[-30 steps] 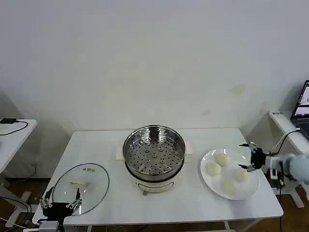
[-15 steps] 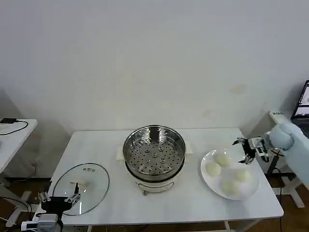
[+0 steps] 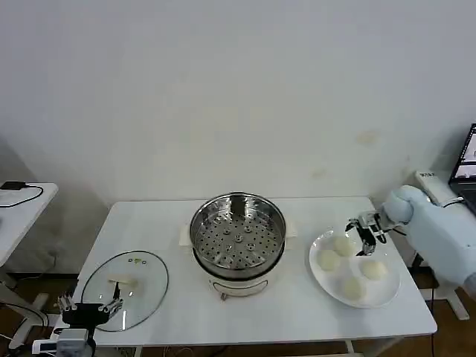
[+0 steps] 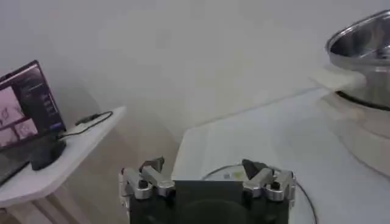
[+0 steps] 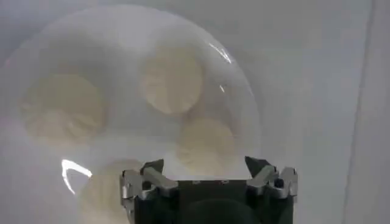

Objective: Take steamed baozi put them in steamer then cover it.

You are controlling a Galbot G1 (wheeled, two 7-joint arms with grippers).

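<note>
White table [image 3: 163, 223] against a pale wall; steamer [image 3: 237, 235] upright at centre, right gripper [image 3: 362, 233] released above the baozi [image 3: 343, 246].

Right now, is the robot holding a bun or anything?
No, nothing. The right gripper hangs open above the baozi on the plate; the left gripper waits open by the lid.

White table [image 3: 171, 223], rectangular, set against a plain pale wall [image 3: 223, 89]. White round plate [image 3: 321, 277] near its right end. Small white side table [image 3: 18, 212] to the left, carrying a black cable [image 3: 18, 195]. Laptop [image 4: 27, 115] on a side table.
</note>
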